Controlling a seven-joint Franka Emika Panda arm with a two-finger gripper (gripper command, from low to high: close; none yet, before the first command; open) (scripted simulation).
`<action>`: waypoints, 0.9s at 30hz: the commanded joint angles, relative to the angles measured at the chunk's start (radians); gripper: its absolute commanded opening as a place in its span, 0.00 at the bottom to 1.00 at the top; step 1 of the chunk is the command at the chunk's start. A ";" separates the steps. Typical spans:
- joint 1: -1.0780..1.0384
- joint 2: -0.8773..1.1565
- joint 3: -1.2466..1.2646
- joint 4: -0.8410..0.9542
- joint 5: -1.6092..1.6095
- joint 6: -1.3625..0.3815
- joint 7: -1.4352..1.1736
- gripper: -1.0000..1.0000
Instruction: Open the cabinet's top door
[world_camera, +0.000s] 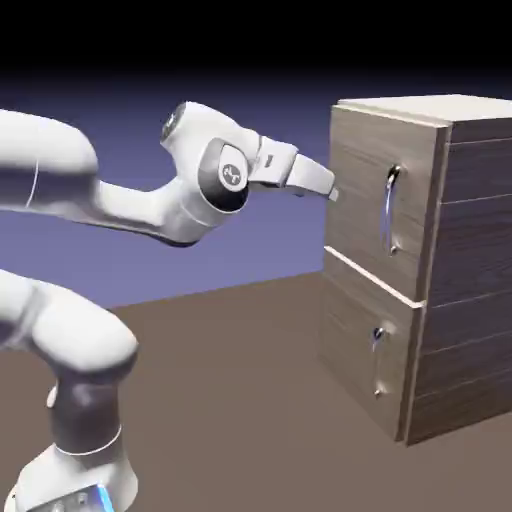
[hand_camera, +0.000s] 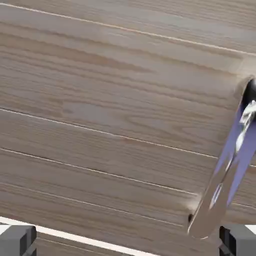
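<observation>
Brown desk (world_camera: 230, 370) is supporting the cabinet (world_camera: 480, 250) at the exterior view's right; the top door (world_camera: 360, 190) is sitting closed, gripper (world_camera: 334, 194) near its face. Hand view: finger tips are standing wide, holding nothing; handle (hand_camera: 225, 170) is slanting at right. Approach seems underway; next move: aligning with the handle.

Brown tabletop (world_camera: 215, 400) w/ cabinet (world_camera: 385, 270) & arm base (world_camera: 75, 485) on it.
</observation>
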 joint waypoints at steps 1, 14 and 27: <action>0.018 -0.014 -0.020 0.003 -0.044 -0.007 0.025 0.50; 0.254 -0.199 -0.275 0.049 -0.609 -0.103 0.344 0.50; 0.490 -0.383 -0.531 0.094 -1.174 -0.199 0.663 0.50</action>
